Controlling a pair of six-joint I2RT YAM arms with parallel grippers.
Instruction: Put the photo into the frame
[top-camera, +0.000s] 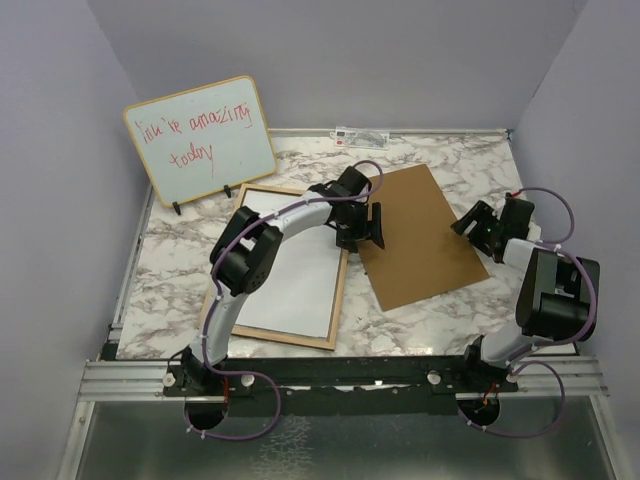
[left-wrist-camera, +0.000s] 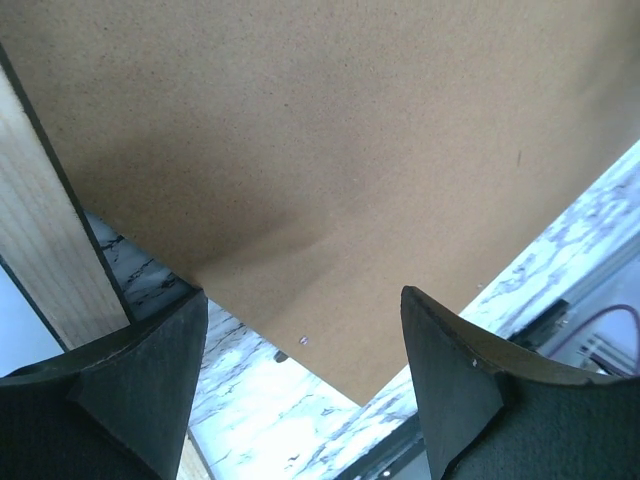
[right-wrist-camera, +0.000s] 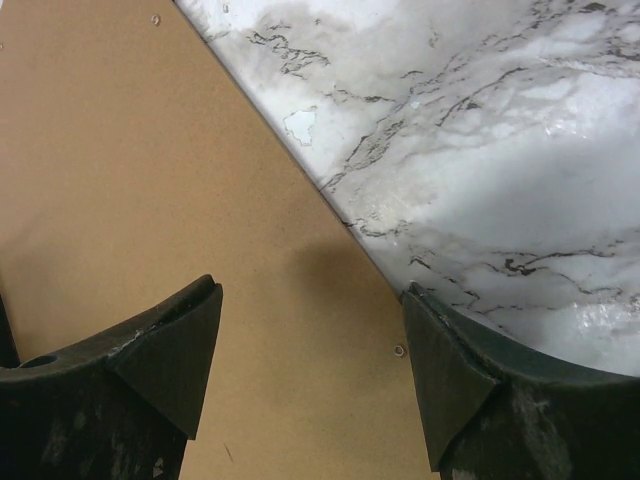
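Overhead view of a marble-patterned bench (top-camera: 190, 250). The frame (top-camera: 342, 290) lies flat left of centre, light-wood face up, its rails narrow and straight. Inside it rests what I take to be the photo (top-camera: 290, 270), picture side down, showing only plain white. Just right of the frame lies a matte brown board (top-camera: 420, 240) that looks stiff and fibrous. My left gripper (top-camera: 362, 225) hovers over the gap between frame and board, jaws spread wide and empty. My right gripper (top-camera: 480, 225) hangs over the board's right edge, also open and holding nothing. I judge the photo to be very light, floppy, slick and easily creased. It lies flush with the surface under it, so it is best nudged, or pinched at a corner or margin. The frame looks rigid and light, and its rails are the place to hold it.
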